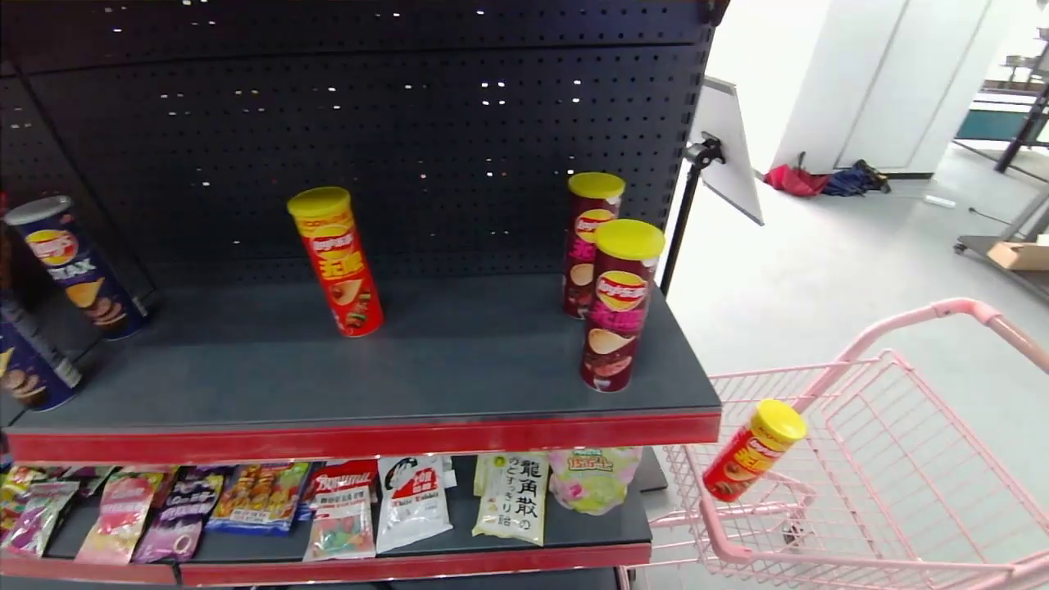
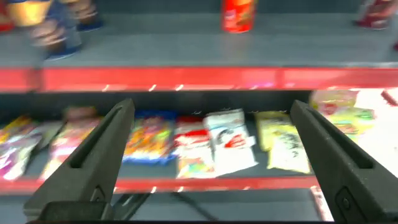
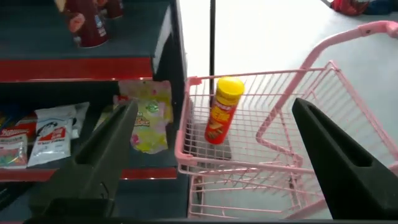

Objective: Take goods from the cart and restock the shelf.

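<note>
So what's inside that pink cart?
One red chip can with a yellow lid, leaning in a corner of the pink cart by the shelf. Its far side is cut off.

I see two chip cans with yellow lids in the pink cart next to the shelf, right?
Not quite. There is only one chip can with a yellow lid in the pink cart next to the shelf, not two. The right wrist view shows it by itself in the basket.

Pink wire cart (image 1: pixel 959 308). Red crisp tube (image 1: pixel 752 451), yellow lid. Dark grey shelf board (image 1: pixel 459 360), red front lip (black pegboard backing (image 1: pixel 410 123), dotted holes).
</note>
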